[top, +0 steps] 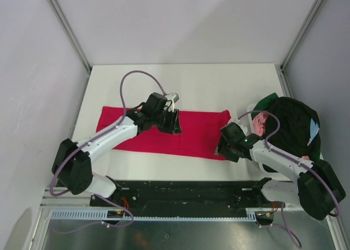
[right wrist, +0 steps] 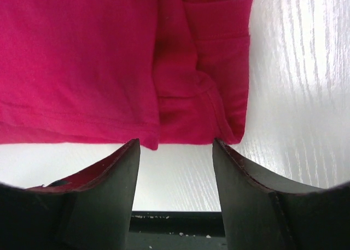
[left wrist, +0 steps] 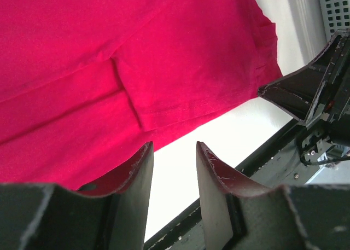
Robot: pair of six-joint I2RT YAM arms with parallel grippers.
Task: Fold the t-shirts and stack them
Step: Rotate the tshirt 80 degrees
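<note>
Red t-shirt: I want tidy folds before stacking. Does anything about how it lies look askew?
Mostly neat: the red t-shirt lies flat on the table as a long folded band. Its right-hand end is uneven, though. In the right wrist view the tucked layers overlap in steps and their hems do not line up. No damage shows.

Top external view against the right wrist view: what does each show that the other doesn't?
Only top external: both arms, the left gripper over the red t-shirt, a heap of other t-shirts at the right. Only right wrist: the folded-in sleeve and hem stitching, the right gripper open and empty off the hem. Both: that t-shirt flat on the table.
</note>
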